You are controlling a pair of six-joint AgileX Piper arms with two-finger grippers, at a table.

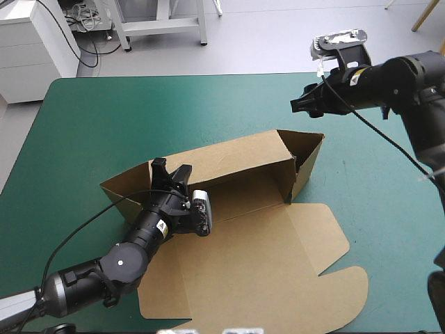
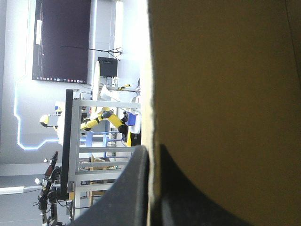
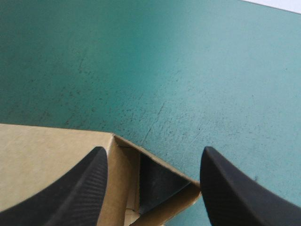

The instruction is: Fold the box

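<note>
The box (image 1: pixel 264 229) sits mid-surface (image 1: pixel 104 118), lid flat on the near side; the left fingers (image 2: pixel 131 188) pinch its far wall, seemingly to hold it upright, and the right fingers (image 3: pixel 80 188), spread wide, hover above its right corner, likely to tuck it.

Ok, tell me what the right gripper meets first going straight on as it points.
Probably the raised end corner of the brown cardboard box, which sits between the fingers of the open right gripper. Depth is unclear; it might clear it and reach the teal-green table cover.
</note>
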